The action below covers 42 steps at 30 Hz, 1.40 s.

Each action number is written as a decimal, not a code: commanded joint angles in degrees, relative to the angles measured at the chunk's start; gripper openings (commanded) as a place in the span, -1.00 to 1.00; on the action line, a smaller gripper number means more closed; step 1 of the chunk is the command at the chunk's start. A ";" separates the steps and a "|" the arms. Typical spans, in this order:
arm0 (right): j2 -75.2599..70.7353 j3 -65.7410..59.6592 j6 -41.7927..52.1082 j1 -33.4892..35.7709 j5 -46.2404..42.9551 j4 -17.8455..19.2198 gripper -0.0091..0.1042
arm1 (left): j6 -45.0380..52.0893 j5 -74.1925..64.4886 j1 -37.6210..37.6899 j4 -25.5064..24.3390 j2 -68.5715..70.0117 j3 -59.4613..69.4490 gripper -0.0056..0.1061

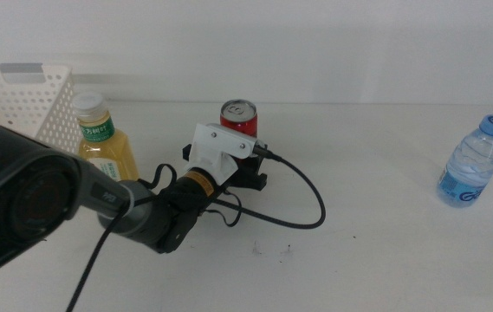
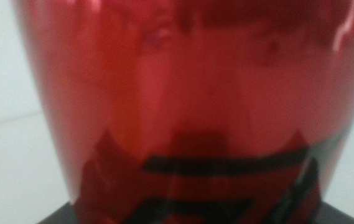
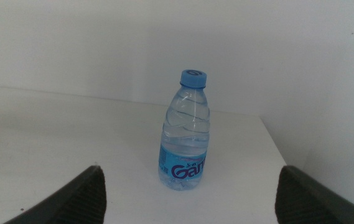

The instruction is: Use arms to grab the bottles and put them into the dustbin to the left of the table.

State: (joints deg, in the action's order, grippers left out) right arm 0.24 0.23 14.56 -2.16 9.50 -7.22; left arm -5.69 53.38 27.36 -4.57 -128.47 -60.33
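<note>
The slim red can (image 1: 238, 115) stands upright mid-table, and my left gripper (image 1: 244, 173) is pressed right up against its near side. Up close, the can (image 2: 183, 93) fills the left wrist view. A yellow tea bottle (image 1: 105, 141) with a white cap stands beside the left arm, next to the white perforated dustbin (image 1: 22, 97) at the far left. The blue-capped water bottle (image 1: 472, 163) stands upright at the far right. My right gripper (image 3: 190, 180) is open and faces the water bottle (image 3: 186, 132) from a short distance, with nothing between its fingers.
A black cable (image 1: 311, 195) loops over the white table (image 1: 376, 251) to the right of the left gripper. In the right wrist view, the table's edge (image 3: 276, 146) runs just behind the water bottle.
</note>
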 commanded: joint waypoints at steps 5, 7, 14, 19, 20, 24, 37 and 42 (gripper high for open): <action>-0.24 -0.23 0.48 -0.18 -0.51 0.41 0.80 | -0.23 2.79 -0.47 0.01 7.44 6.27 -0.36; -0.24 -0.23 0.48 -0.18 -0.51 0.41 0.80 | -0.23 1.51 -0.47 -0.13 9.74 8.10 -0.36; -0.24 -0.23 0.48 -0.18 -0.51 0.41 0.80 | -0.23 -2.39 -0.47 -0.98 18.32 12.81 -0.36; -0.24 -0.23 0.48 -0.18 -0.51 0.41 0.80 | -0.23 -10.99 -0.47 -3.05 25.67 13.41 -0.36; -0.24 -0.23 0.48 -0.18 -0.51 0.41 0.80 | -0.23 -12.73 -0.47 -3.33 27.27 13.41 -0.36; -0.24 -0.23 0.48 -0.18 -0.51 0.41 0.80 | -0.71 -20.80 -0.47 -3.54 33.24 13.41 -0.36; -0.24 -0.23 0.48 -0.18 -0.51 0.41 0.80 | -9.41 -52.34 -0.47 -3.54 49.35 10.71 -0.36; -0.24 -0.23 0.48 -0.18 -0.51 0.41 0.80 | -9.31 -64.76 -0.47 -2.82 51.66 5.90 -0.36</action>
State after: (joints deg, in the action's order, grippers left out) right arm 0.24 0.23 14.56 -2.16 9.50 -7.22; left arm -14.20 -9.55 26.91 -8.15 -78.23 -52.12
